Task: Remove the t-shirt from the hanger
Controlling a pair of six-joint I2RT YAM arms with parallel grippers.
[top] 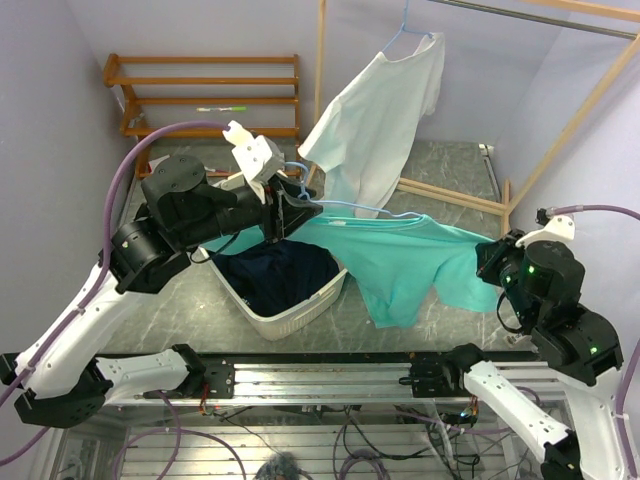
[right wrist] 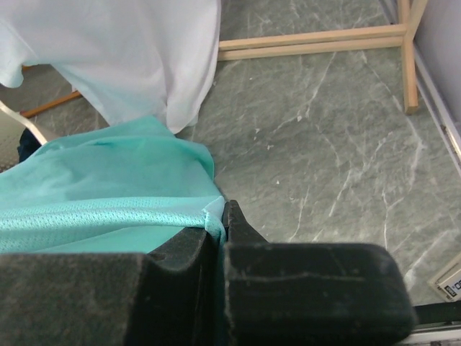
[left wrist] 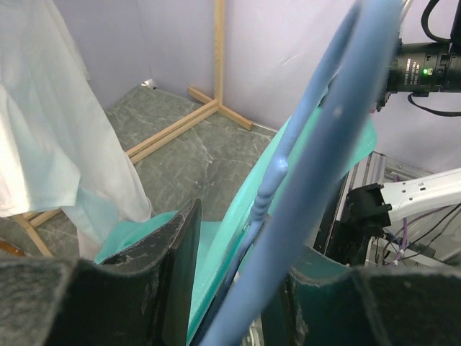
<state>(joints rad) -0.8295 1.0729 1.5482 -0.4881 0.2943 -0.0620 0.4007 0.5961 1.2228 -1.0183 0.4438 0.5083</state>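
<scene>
Grey marbled floor (top: pixel 440 165) carries a white plastic basket (top: pixel 290 312) of dark clothes, with a white shirt (top: pixel 375 125) hanging from a wooden rack (top: pixel 560 140) behind. Stretched between the arms, the teal mesh-knit t-shirt (top: pixel 400 262) drapes off a thin, smooth blue hanger (left wrist: pixel 317 187). The left gripper (top: pixel 290 210) is clamped on the hanger; the right gripper (right wrist: pixel 220 238) pinches the t-shirt's sleeve.

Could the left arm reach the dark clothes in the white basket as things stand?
Probably not yet: the left claw is shut on the blue hanger carrying the teal t-shirt. The basket sits just below it, uncovered, so only the load hinders it.
</scene>
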